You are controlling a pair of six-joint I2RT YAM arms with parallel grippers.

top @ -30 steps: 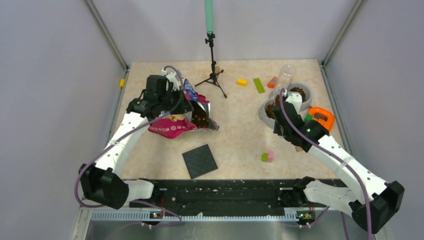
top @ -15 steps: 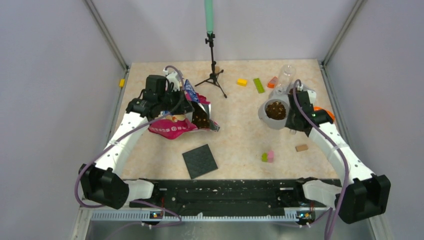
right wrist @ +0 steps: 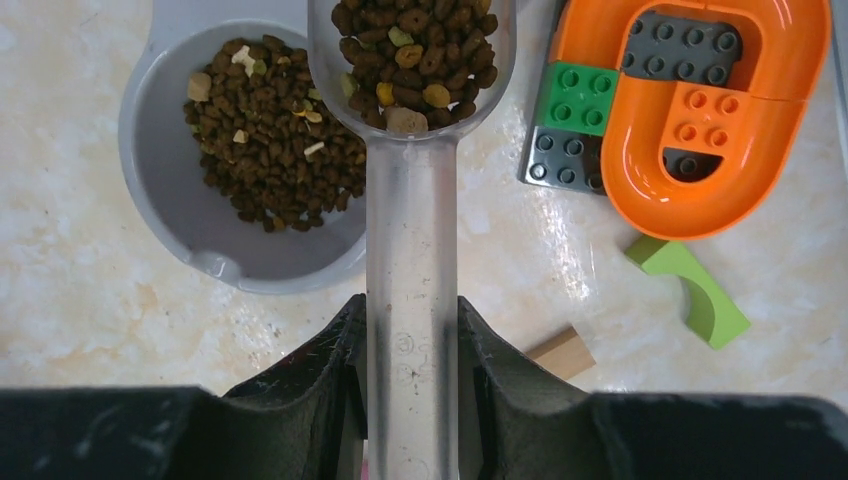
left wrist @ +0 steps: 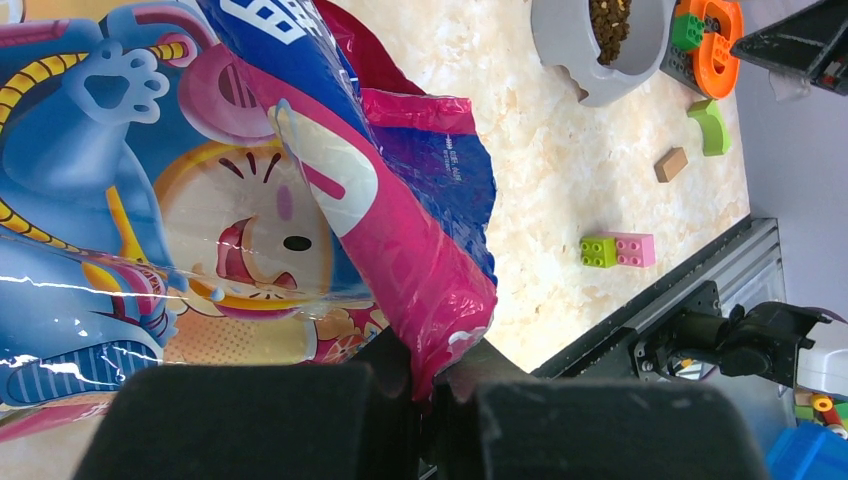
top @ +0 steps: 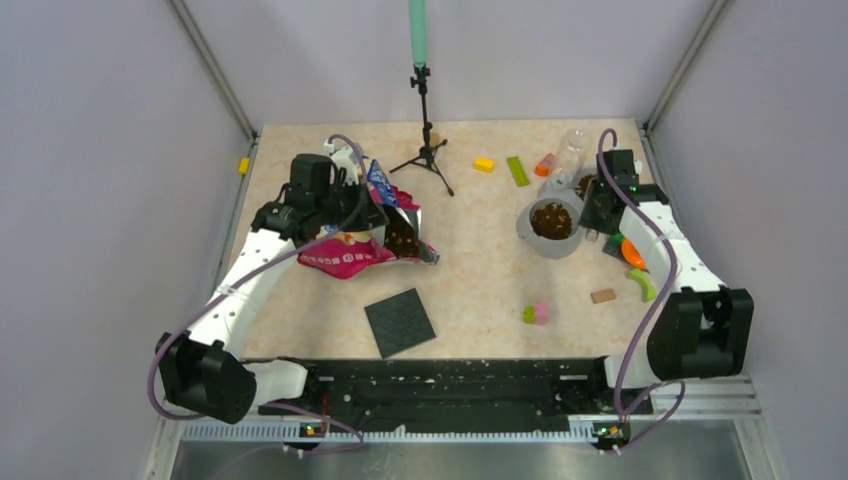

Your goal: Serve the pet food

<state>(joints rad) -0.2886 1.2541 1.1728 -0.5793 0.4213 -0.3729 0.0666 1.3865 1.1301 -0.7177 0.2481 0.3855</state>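
The pet food fills a grey bowl (right wrist: 150, 190) as a brown heap (right wrist: 270, 135); the same bowl (top: 528, 232) stands right of centre in the top view. More kibble (top: 402, 238) shows in the mouth of the pink-and-blue bag (left wrist: 200, 200), which lies at the left. My left gripper (left wrist: 435, 385) is shut on the bag's pink edge. My right gripper (right wrist: 412, 310) is shut on the handle of a clear scoop (right wrist: 412, 230). The scoop's head is full of kibble (right wrist: 420, 50) and hangs just past the bowl's right rim.
An orange toy with grey and green blocks (right wrist: 700, 110), a green arch block (right wrist: 690, 295) and a wooden block (right wrist: 560, 350) lie right of the bowl. A black tripod (top: 428, 150), a black square pad (top: 400, 322), a clear plastic item (top: 572, 148) and loose blocks (top: 536, 313) are on the table.
My right arm has swung from the bowl's near side to its far right, carrying the scoop. The left arm and the bag have not moved.
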